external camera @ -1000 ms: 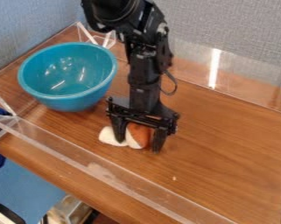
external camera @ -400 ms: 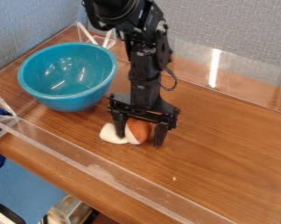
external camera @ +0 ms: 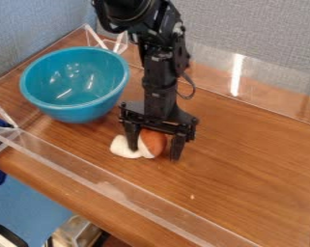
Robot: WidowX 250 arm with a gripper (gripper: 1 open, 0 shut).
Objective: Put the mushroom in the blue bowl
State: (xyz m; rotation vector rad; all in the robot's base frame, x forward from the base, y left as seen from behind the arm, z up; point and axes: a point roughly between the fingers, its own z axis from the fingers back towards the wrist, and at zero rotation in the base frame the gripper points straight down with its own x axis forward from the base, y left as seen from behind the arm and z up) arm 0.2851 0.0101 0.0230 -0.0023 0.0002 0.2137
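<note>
The mushroom [external camera: 140, 145] lies on its side on the wooden table, cream stem toward the left and reddish-brown cap between the fingers. My gripper [external camera: 154, 145] points straight down over it, open, with one black finger on each side of the cap and its tips at table level. The blue bowl [external camera: 73, 84] stands upright at the back left, a short way from the gripper, with nothing in it.
Clear acrylic walls [external camera: 67, 178] run along the table's front, left and back edges. The wooden tabletop [external camera: 235, 169] stretches to the right of the gripper. The black arm [external camera: 157, 58] rises just to the right of the bowl.
</note>
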